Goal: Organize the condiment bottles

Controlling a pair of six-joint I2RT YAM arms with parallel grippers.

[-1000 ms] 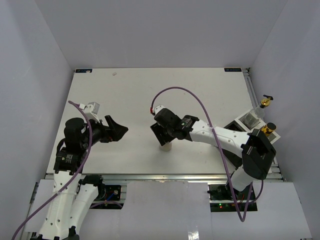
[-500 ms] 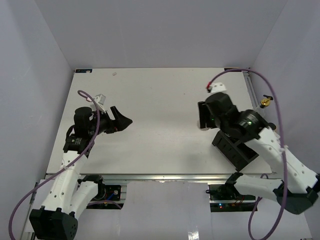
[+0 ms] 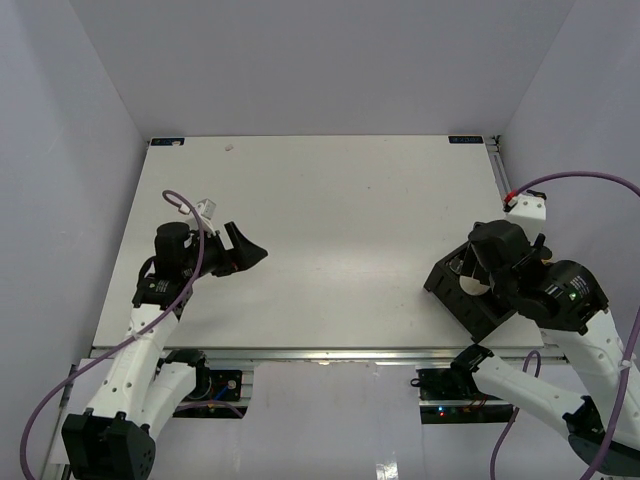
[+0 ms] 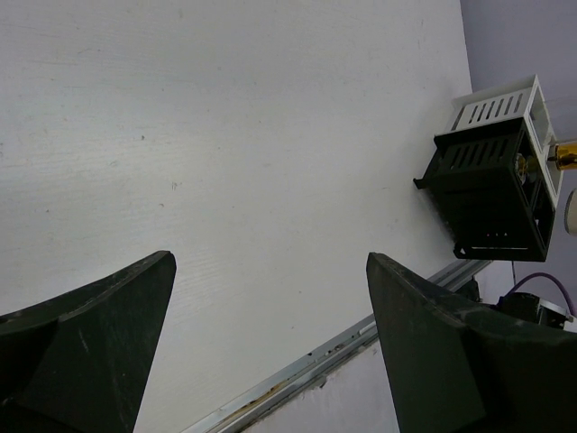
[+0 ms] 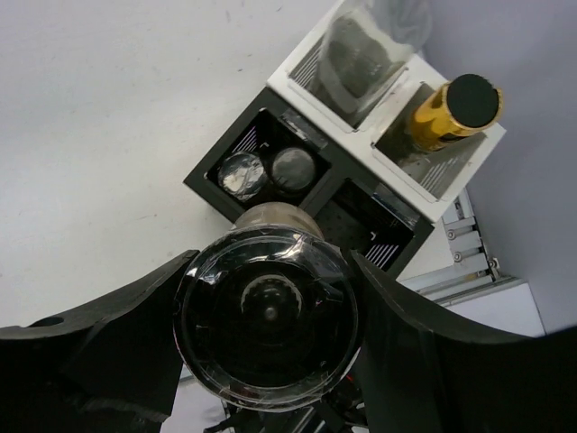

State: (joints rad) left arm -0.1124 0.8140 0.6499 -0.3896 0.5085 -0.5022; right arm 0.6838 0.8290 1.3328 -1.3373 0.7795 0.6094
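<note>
Right gripper (image 3: pixel 468 284) carried shaker (image 5: pixel 268 317) from table (image 3: pixel 330 200) centre to above rack (image 3: pixel 486 318) at right edge.

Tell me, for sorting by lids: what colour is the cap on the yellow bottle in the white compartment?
Black. The cap shows best in the right wrist view.

Shaker (image 5: pixel 269 316) gripped; two dark jars (image 5: pixel 293 168), yellow-labelled bottle (image 5: pixel 453 110), seemingly glass bottle (image 5: pixel 361 50), slotted.
</note>
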